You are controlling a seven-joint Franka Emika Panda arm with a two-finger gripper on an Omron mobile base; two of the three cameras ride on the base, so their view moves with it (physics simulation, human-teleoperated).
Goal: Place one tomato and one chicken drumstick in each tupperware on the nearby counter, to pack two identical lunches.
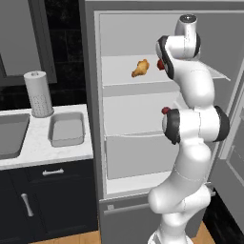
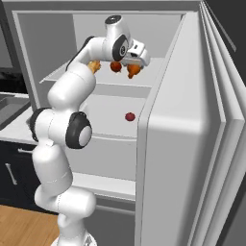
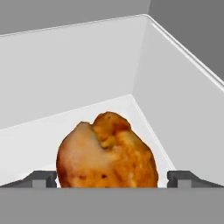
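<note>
Item one: chicken drumstick (image 3: 107, 151), which I see on the upper fridge shelf (image 2: 120, 81) near its right rear corner, lying between my fingers (image 3: 189, 178), which stand spread wide on either side of it; I cannot tell whether they touch it. Item two: second drumstick (image 1: 140, 68), same shelf, further left. Item three: tomato (image 2: 115, 67), same shelf, beside the hand. Item four: tomato (image 2: 129, 116), on the shelf below. Item five: one grey tupperware (image 1: 67, 128) on the tabletop (image 1: 38, 147), between the paper-towel roll (image 1: 38, 94) and the fridge, nothing in it.
</note>
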